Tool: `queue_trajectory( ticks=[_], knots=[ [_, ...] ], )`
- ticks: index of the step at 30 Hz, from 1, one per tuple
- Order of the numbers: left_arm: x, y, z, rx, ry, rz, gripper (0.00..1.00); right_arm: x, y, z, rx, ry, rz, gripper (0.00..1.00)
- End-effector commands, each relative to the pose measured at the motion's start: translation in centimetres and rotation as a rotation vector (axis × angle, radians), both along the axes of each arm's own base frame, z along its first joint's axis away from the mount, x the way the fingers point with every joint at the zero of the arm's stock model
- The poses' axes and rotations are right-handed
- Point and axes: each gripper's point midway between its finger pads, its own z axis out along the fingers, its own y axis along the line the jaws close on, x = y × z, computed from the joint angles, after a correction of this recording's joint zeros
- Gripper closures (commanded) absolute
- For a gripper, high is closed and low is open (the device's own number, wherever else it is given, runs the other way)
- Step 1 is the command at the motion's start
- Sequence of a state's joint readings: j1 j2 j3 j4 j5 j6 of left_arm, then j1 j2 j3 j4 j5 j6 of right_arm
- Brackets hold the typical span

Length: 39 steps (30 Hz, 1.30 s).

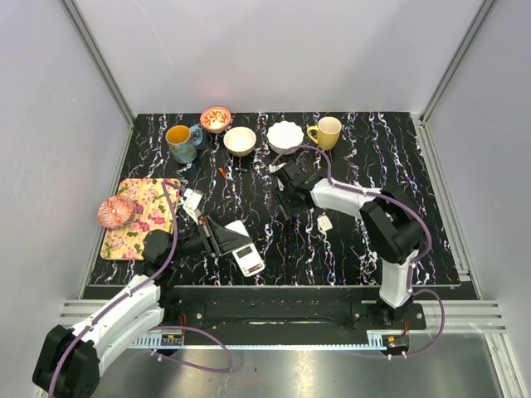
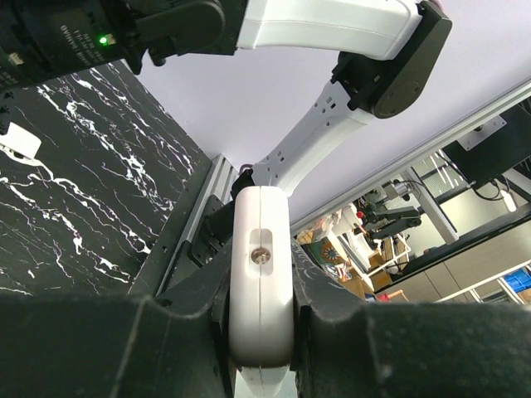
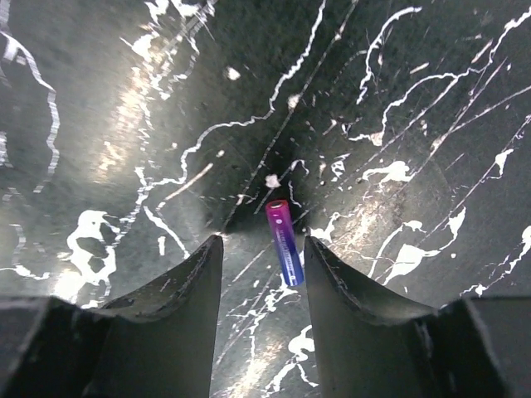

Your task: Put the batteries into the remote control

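1. Clamped edge-on between left gripper fingers: flat white-backed plastic remote control, lower end cut off, front face unseen.
2. Spread wide either side of a slim pink-purple cylindrical battery: right gripper fingers, contact unclear.

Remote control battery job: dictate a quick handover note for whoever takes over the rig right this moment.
Left gripper: shut on the remote control, held by its long sides near the table's front edge.
Right gripper: open, low over the table, fingers either side of a purple battery that lies flat, not gripped.
Done: the remote is in grip. No battery shows as loaded, and the compartment is out of view.
Left: grasp the battery, carry it to the remote, seat it, then likely repeat for another.
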State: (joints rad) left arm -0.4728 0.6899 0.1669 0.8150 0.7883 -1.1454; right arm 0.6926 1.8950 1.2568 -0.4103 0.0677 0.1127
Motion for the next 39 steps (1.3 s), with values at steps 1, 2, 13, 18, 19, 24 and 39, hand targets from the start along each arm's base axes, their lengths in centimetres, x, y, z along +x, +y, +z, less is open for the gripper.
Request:
queue_trajectory(
  ticks=[1, 2, 13, 18, 19, 24, 39],
  knots=[
    [-0.2, 0.4, 1.3, -0.035, -0.059, 0.021, 1.00, 1.4, -1.0, 0.2, -0.094, -0.040, 0.021, 0.52],
    [-0.3, 0.4, 1.3, -0.035, -0.062, 0.019, 1.00, 1.4, -1.0, 0.1, -0.097, -0.040, 0.023, 0.52],
    [-0.7, 0.6, 1.7, -0.044, -0.072, 0.019, 1.00, 0.9, -1.7, -1.4, -0.190, 0.015, 0.133, 1.00],
    [-1.0, 0.8, 1.9, -0.053, -0.084, 0.016, 1.00, 1.9, -1.8, 0.0, -0.216, -0.064, 0.217, 1.00],
    [-1.1, 0.7, 1.9, -0.054, -0.086, 0.010, 1.00, 2.4, -1.6, 0.6, -0.213, -0.107, 0.229, 1.00],
    [-1.7, 0.9, 2.0, -0.067, -0.093, -0.010, 1.00, 3.8, 0.4, 5.2, -0.147, -0.438, 0.527, 1.00],
    [-2.1, 1.6, 1.3, -0.073, -0.090, 0.033, 1.00, 1.7, 1.8, 1.7, -0.234, -0.372, 1.050, 1.00]
  ],
)
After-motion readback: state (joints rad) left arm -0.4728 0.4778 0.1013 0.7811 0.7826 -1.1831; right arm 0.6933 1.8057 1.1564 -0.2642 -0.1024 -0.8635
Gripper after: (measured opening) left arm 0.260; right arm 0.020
